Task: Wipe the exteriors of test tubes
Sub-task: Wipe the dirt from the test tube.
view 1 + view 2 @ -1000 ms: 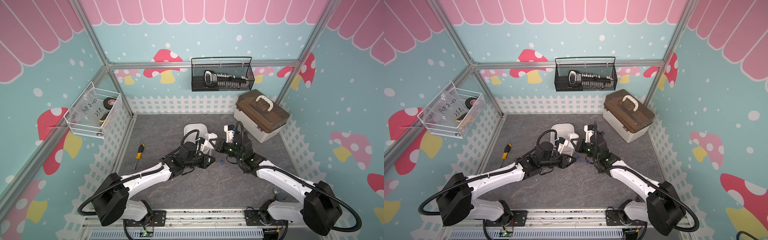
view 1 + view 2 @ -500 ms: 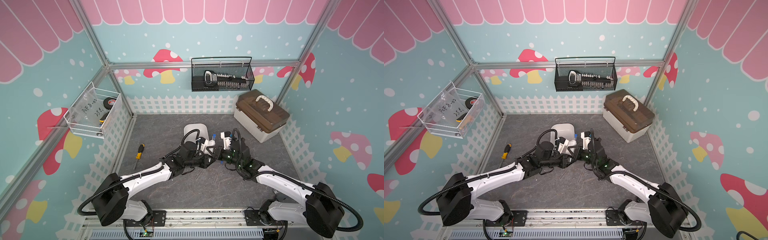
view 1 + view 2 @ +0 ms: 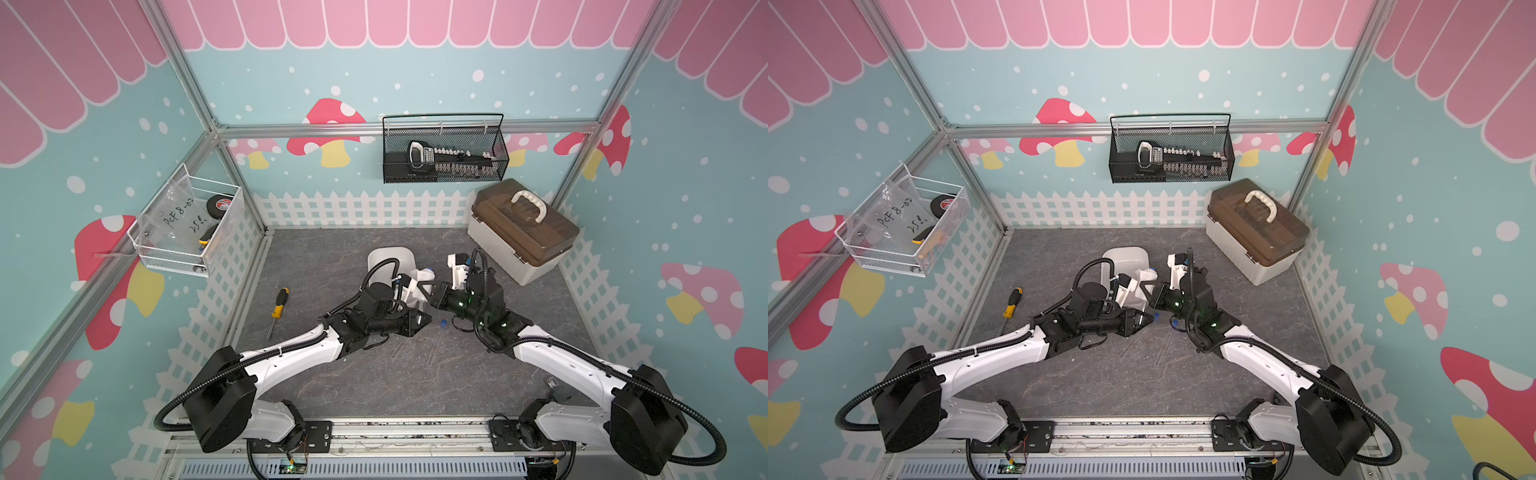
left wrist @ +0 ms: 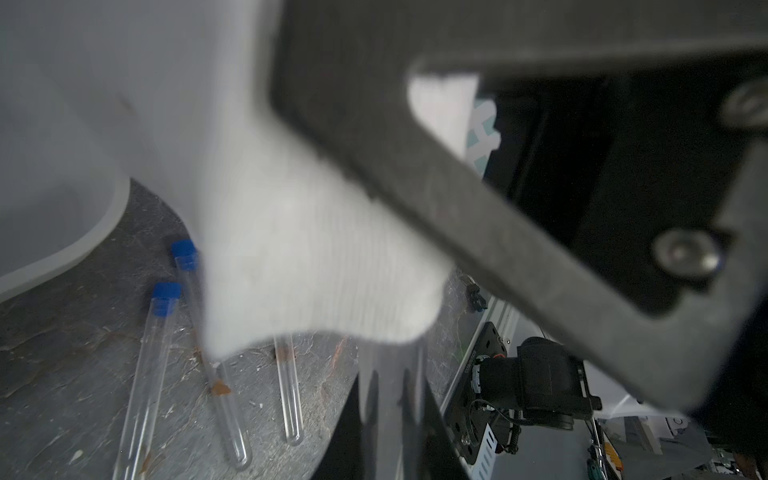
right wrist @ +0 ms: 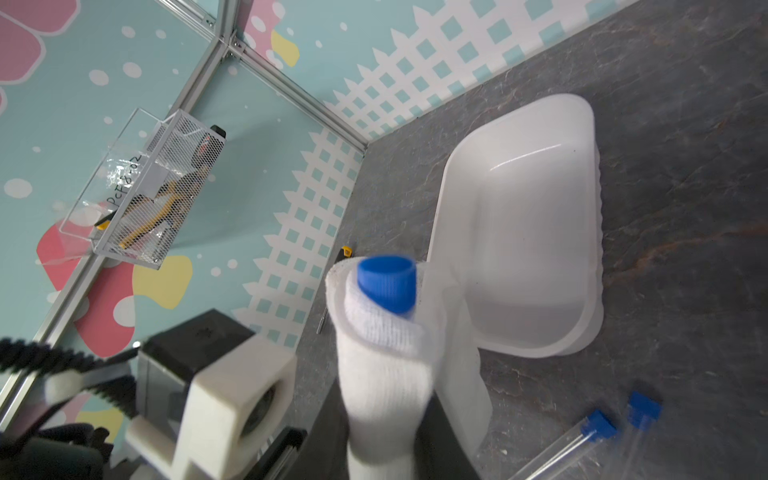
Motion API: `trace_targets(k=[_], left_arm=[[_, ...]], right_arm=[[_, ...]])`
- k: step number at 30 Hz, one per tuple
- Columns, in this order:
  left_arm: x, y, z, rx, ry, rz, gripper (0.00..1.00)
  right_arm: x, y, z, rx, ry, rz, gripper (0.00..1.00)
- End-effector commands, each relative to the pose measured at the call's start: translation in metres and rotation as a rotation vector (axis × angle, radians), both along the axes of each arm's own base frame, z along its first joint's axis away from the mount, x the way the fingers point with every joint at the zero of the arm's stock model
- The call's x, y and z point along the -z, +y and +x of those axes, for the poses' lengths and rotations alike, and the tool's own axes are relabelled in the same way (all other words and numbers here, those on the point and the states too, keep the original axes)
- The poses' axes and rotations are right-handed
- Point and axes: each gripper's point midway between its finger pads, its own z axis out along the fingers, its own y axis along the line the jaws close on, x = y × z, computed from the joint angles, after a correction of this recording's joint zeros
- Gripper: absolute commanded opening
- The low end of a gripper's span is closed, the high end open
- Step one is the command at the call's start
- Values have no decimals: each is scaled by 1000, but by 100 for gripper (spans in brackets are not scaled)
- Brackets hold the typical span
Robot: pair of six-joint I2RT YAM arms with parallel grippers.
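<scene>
My right gripper (image 5: pixel 386 440) clamps the cloth (image 5: pixel 382 374) sleeving one test tube (image 5: pixel 387 282), long axis rising from these narrow jaws to its exposed cap; my left gripper (image 3: pixel 424 322), closed, sits beside, contents unclear.

Screwdriver (image 3: pixel 277 305) left of white tray (image 3: pixel 386 254); toolbox (image 3: pixel 521 232) back right.

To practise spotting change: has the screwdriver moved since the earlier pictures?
No. In a top view the screwdriver lies at the same spot and slant beside the left wall's picket fence as a second ago, handle toward the back wall.
</scene>
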Motion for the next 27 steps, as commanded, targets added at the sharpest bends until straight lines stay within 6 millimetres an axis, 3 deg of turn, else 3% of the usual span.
trace_targets(k=[1,6,13,18,23,27], left_arm=[[-14,0,-2,5,-31,-32,13],[-17,0,0,1,-38,-36,13],[-22,-5,5,0,-48,-48,13],[-19,-5,6,-3,-44,-43,13],[-16,-4,4,-1,-32,-37,13],[-16,-1,2,-1,-33,-34,13]], right_arm=[[-12,-4,14,19,-40,-17,20],[-14,-2,11,-2,-33,-2,20],[15,14,-27,-53,33,-9,20],[32,16,-43,-54,67,7,20],[26,10,-33,-14,29,-23,20],[11,7,-11,-10,0,-22,20]])
